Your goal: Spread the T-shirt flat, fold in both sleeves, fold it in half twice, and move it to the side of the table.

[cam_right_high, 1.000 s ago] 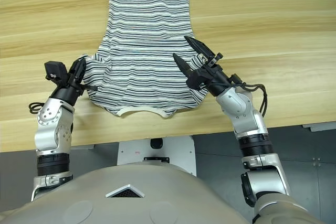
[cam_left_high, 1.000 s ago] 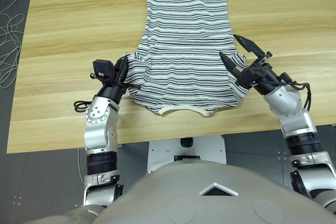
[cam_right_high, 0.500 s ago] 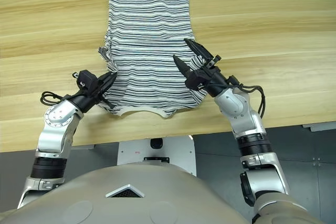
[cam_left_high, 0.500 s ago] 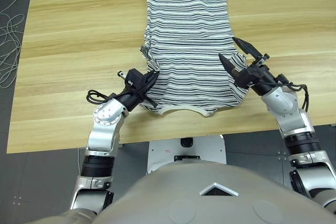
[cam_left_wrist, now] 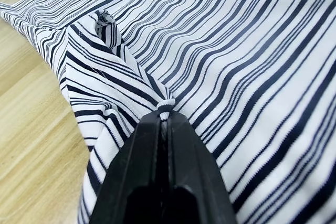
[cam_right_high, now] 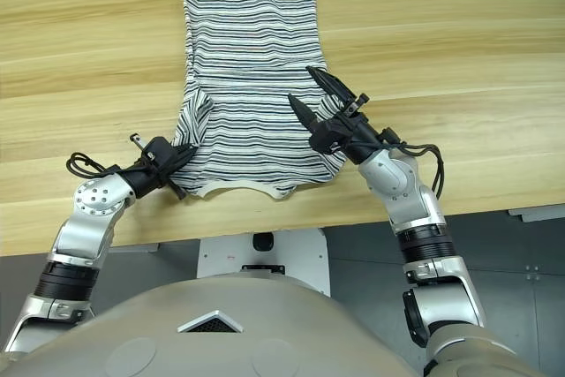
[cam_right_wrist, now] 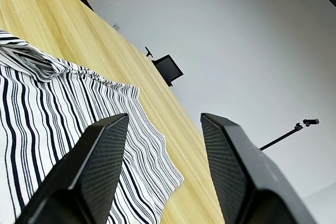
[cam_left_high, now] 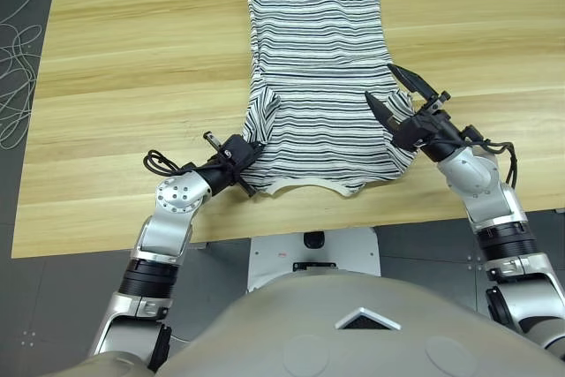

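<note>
While L end effector [cam_left_wrist: 164, 113] pinches T-shirt [cam_left_high: 318, 50], R end effector [cam_left_high: 380, 80] gapes.

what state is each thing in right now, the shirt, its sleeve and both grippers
T-shirt: lying on the table, not yet folded in half
left sleeve: folded in over the body, bunched at the pinch
left gripper: shut on the left sleeve
right gripper: open, over the T-shirt's right side, holding nothing
</note>
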You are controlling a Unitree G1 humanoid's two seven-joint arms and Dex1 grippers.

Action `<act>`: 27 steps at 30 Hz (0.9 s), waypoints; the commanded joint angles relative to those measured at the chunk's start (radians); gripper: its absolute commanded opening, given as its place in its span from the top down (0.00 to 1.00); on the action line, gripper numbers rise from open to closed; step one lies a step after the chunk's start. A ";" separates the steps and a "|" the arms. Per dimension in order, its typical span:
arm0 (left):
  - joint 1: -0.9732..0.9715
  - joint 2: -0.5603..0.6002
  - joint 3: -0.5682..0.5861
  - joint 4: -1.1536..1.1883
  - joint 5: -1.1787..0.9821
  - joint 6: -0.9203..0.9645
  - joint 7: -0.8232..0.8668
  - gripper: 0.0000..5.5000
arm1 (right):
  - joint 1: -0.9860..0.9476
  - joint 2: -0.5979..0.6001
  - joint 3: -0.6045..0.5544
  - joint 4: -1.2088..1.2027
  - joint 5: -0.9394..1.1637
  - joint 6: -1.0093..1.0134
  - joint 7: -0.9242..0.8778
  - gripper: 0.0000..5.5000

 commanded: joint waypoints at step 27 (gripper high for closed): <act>-0.049 -0.049 0.090 -0.114 -0.222 -0.098 -0.068 0.40 | -0.013 0.055 -0.039 0.021 0.079 0.137 -0.001 0.54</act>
